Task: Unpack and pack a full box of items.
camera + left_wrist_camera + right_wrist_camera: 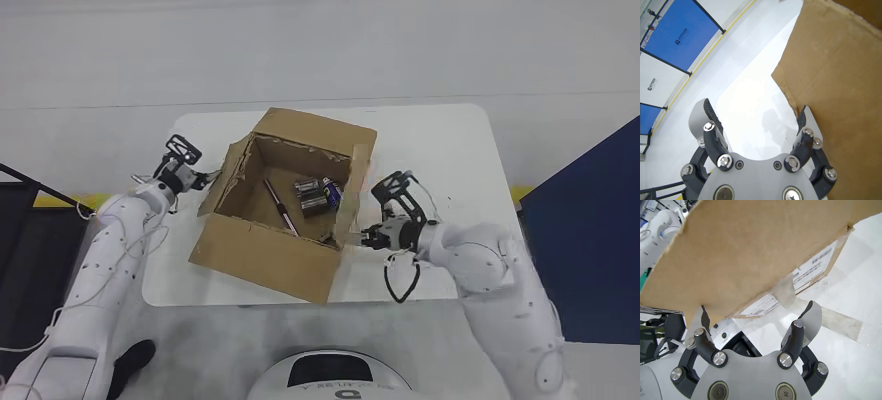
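From the top, a brown cardboard box (pixel 270 255) sits in the middle of the white table (pixel 440 140) with round corners. The box is turned a bit, so one corner points to the far edge. Its long front side is close to the near edge. The top is open and the flaps stick out. On the bottom of the box lie a long thin dark stick (pixel 279 205) and some small dark packs (pixel 316 192). They are side by side, with the packs nearer the right wall. The left claw (pixel 195 170) is at the table's left edge, near the far left corner, just beside the box's left flap. The right claw (pixel 372 215) is over the table on the box's right side, right at the right flap.

In the left wrist view, the left claw is wide apart and holds nothing. One finger (pixel 802 117) touches the ragged edge of the brown flap. The other finger (pixel 710 113) is over the bare white table.

In the right wrist view, the right claw is wide apart and holds nothing. The brown flap hangs over it. One finger (pixel 705 315) is tucked just under the flap's edge. The other finger (pixel 810 308) is out in the open, apart from the cardboard. Under the flap, the box's side wall has white paper labels (pixel 810 270) and a strip of clear tape (pixel 785 289).
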Controlling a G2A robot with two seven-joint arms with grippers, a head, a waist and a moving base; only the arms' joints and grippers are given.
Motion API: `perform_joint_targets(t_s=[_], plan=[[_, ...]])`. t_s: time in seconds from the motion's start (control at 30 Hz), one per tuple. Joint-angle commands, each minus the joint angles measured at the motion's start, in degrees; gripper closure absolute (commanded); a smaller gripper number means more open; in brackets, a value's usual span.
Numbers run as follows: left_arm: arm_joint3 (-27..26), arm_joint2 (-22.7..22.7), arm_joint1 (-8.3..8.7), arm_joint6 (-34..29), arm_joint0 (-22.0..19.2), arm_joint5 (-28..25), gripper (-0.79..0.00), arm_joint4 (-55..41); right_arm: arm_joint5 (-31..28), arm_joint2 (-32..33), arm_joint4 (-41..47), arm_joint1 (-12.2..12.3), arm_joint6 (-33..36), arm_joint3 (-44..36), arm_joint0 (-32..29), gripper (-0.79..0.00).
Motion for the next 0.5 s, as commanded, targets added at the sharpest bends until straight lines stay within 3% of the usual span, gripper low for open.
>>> perform_joint_targets(t_s=[0.0,0.3,0.47], plan=[[0.24,-0.9,0.17,0.69,1.51,1.18,-0.785,-0.42,2.33,-2.92,-3.48,-0.2,-0.2,0.47,1.67,-0.785],[1.32,-3.33,0.83,3.28,6.36,3.34,-0.785,-0.19,13.7,-13.9,-16.28,-1.66,-2.54,4.05,9.29,-0.785],[2.38,-3.66,0.95,5.22,7.38,2.37,-0.785,-0.54,17.01,-16.66,-18.02,-2.34,-2.29,5.52,11.9,-0.785]])
